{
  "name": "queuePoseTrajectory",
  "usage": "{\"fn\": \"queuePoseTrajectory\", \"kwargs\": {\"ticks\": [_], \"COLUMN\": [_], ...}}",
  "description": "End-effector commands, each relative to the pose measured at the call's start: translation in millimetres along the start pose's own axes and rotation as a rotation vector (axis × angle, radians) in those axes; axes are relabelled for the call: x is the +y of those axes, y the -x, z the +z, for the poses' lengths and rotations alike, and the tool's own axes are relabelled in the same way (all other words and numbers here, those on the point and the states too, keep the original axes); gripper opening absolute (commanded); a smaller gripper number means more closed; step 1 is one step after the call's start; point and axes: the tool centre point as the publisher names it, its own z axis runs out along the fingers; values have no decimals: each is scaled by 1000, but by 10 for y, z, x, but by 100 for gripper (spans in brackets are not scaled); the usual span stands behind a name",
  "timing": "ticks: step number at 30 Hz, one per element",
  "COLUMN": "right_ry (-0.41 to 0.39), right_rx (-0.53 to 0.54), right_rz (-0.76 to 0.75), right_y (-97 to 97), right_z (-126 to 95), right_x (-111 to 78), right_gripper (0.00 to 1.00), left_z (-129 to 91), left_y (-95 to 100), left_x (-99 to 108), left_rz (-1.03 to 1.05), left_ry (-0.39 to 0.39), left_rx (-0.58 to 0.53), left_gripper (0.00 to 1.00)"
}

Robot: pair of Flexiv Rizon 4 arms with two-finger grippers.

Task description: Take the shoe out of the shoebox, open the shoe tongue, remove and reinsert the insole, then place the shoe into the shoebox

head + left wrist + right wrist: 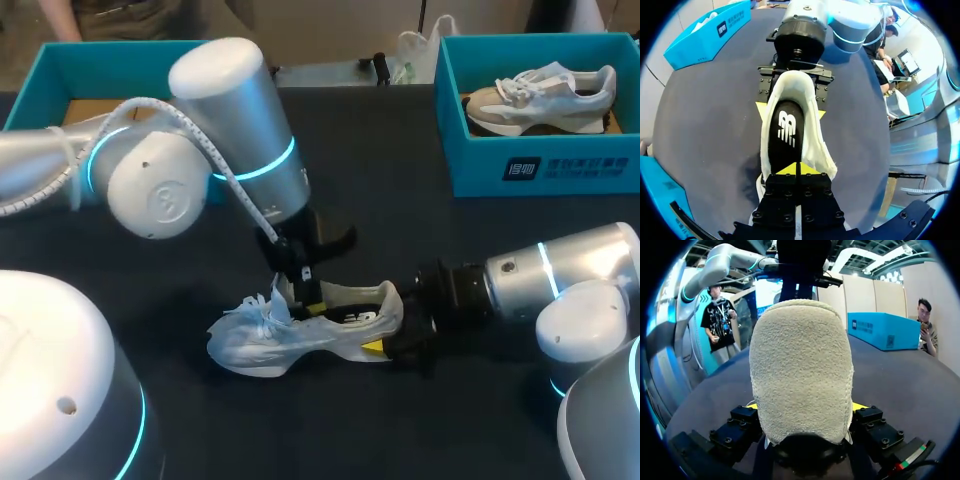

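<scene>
Head view: high and behind the robot, looking down over the whole table [400, 240]. Left wrist view: close above the shoe [790, 130], facing down into its opening. Right wrist view: near table level, against the heel, facing left. All three share the shoe.

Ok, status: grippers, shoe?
Right gripper shut on heel of white lace-up sneaker. Left gripper shut at its opening, above black insole. Sneaker upright on dark table, nothing else touching.

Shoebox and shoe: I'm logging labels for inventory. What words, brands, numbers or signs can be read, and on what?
On the shoebox front: a dark label, characters too small and blurred to read.
On the insole: a white logo mark, no plain words.
On the shoe side, head view: a dark mark, too small to read.
Numbers: none legible.
</scene>
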Motion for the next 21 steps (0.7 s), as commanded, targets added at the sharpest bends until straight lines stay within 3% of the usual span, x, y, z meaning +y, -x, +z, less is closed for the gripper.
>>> {"fn": "queuePoseTrajectory", "kwargs": {"ticks": [1, 7, 21], "right_ry": [-5, -5, -5], "right_rx": [-1, -1, -1], "right_rz": [1, 1, 1], "right_y": [-11, -11, -11], "right_z": [16, 16, 16], "right_x": [13, 13, 13], "right_gripper": [0, 0, 0], "left_z": [-20, 93, 429], "left_y": [6, -25, -62], "left_x": [33, 31, 130], "left_rz": [4, 37, 53], "left_ry": [-12, 53, 179], "left_rx": [11, -34, 46], "left_gripper": [0, 0, 0]}}
